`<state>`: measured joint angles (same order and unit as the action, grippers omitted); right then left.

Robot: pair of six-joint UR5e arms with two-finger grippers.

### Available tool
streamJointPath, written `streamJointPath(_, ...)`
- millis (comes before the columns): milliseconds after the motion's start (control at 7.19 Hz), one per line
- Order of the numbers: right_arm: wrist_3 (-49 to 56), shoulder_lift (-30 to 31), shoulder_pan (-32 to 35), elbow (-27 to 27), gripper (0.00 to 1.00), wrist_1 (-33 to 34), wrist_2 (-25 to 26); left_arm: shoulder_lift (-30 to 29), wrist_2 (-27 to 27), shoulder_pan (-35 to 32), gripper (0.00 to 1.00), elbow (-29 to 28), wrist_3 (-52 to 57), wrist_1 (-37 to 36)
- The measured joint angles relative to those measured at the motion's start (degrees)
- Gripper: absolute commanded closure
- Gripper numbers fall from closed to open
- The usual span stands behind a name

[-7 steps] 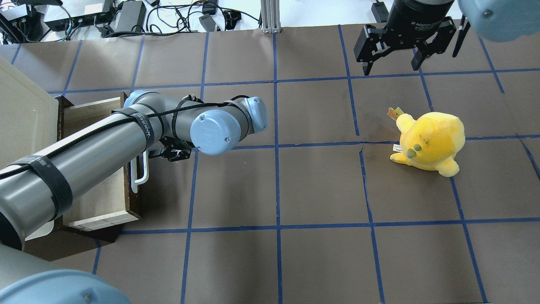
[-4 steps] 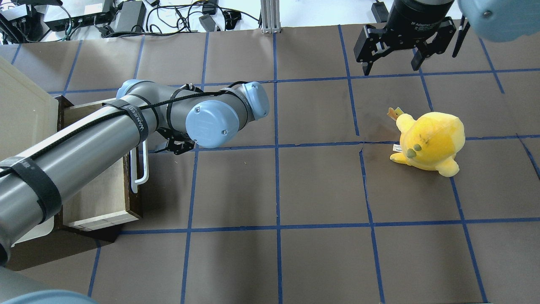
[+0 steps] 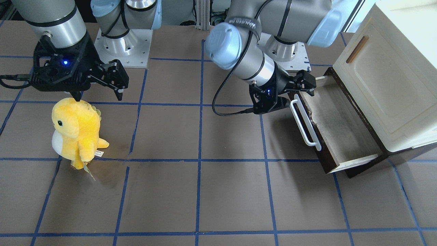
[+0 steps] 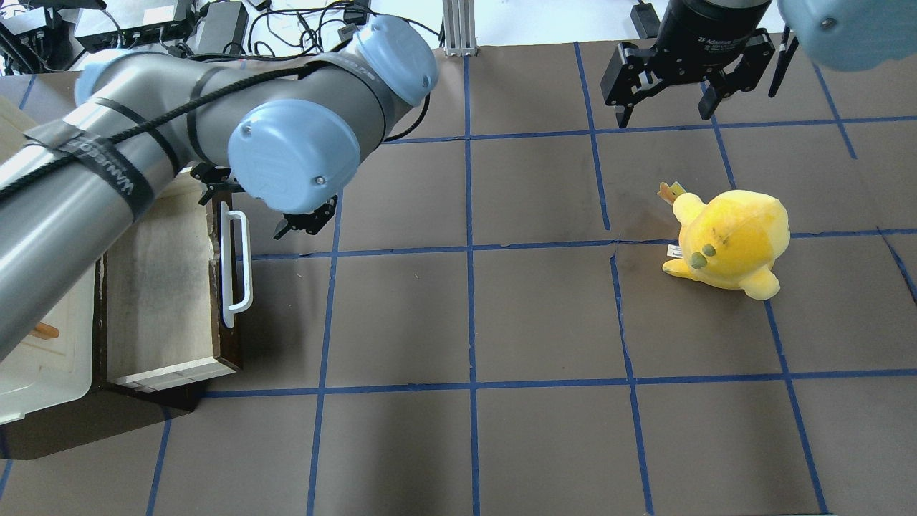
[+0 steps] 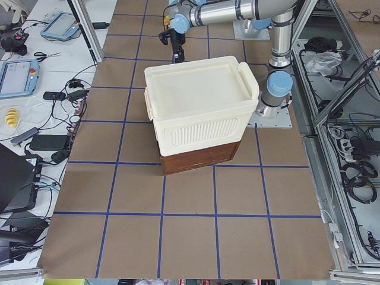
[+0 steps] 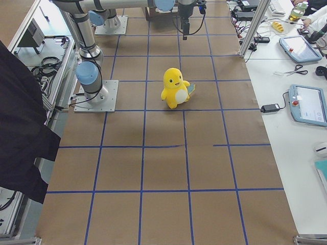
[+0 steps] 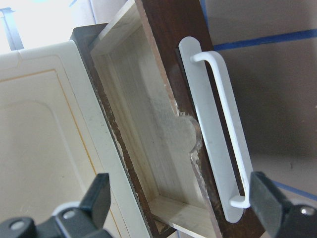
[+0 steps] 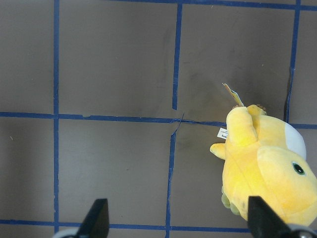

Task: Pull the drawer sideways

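The drawer (image 4: 161, 287) has a dark brown front and a long white bar handle (image 4: 236, 265). It stands pulled out of the cabinet base, its greyish inside bare. It also shows in the front view (image 3: 338, 126) with its handle (image 3: 305, 124), and in the left wrist view (image 7: 148, 124) with its handle (image 7: 218, 124). My left gripper (image 4: 261, 204) is open and empty. It hovers above the handle's far end without touching it, as the front view (image 3: 293, 94) and the wrist view (image 7: 181, 198) show. My right gripper (image 4: 666, 107) is open and empty, far from the drawer.
A cream-white cabinet (image 3: 382, 78) with a small brown door handle sits over the drawer at the table's left end (image 5: 202, 113). A yellow plush toy (image 4: 727, 240) stands below my right gripper (image 3: 99, 92), and shows in the right wrist view (image 8: 267, 168).
My left arm has risen and swung toward the table's far side, so the gripper now sits higher, over the handle's far end. The drawer and the right arm have not moved.
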<state>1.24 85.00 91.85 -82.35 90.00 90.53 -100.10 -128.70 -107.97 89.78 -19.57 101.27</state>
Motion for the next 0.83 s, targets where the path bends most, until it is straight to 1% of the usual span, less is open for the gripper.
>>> streamJointPath(278, 0.0, 0.0, 0.0, 0.0, 0.0, 0.0, 0.0, 6.5, 10.3, 1.2, 0.0, -1.2, 4.2, 0.2)
streamJointPath(417, 0.0, 0.0, 0.0, 0.0, 0.0, 0.0, 0.0, 8.8, 14.8, 3.9, 0.0, -1.4, 6.8, -0.1)
streamJointPath(556, 0.0, 0.0, 0.0, 0.0, 0.0, 0.0, 0.0, 10.3, 19.7, 7.9, 0.0, -1.8, 10.0, -0.4)
streamJointPath(834, 0.0, 0.0, 0.0, 0.0, 0.0, 0.0, 0.0, 11.5, 29.3, 14.7, 0.0, -3.6, 12.6, -0.8)
